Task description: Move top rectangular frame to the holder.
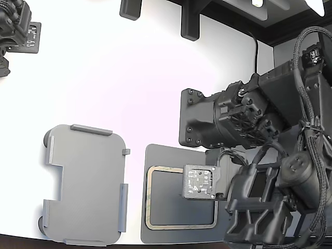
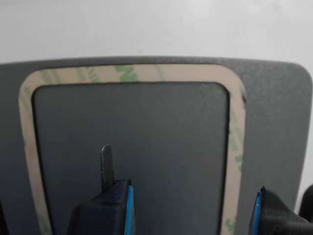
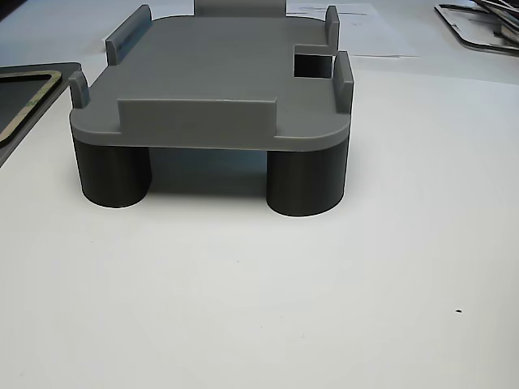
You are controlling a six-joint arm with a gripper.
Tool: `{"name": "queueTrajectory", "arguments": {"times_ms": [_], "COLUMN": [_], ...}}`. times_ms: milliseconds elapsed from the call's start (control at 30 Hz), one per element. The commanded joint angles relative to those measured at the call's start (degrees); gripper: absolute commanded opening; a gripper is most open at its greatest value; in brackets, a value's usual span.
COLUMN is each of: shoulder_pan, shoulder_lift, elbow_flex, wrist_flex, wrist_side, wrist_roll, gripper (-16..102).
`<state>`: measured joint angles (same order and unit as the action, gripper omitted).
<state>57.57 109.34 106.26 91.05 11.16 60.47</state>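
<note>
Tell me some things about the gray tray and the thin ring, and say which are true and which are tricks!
1. The thin tan frame lies on the dark grey pad. True.
2. The frame is already sitting in the light grey holder. False: the holder has nothing on it, and the frame is on the pad.
3. In the exterior view, the holder sits to the left of the pad. True.
4. The tool is squeezing the frame. False: its fingers stand apart above the pad, holding nothing.
5. The holder lies flat on the table with no feet. False: the other view shows it raised on round dark feet.
</note>
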Motion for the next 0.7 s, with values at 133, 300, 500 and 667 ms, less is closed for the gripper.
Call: {"name": "queueTrajectory", "arguments": {"times_ms": [133,300,500,667], "shoulder_pan": [4.2,4.5,4.5,4.5], "shoulder_lift": [-3.3,0.6,1.4,1.6], "elbow_flex": [1.7,7.3,11.2,14.1], "wrist_flex": [-0.8,-4.6,-6.8,-7.8], "wrist_side": [4.9,3.8,3.3,2.2], "wrist_roll": [6.4,6.1,6.5,5.9], "gripper": [98,100,95,85]}}
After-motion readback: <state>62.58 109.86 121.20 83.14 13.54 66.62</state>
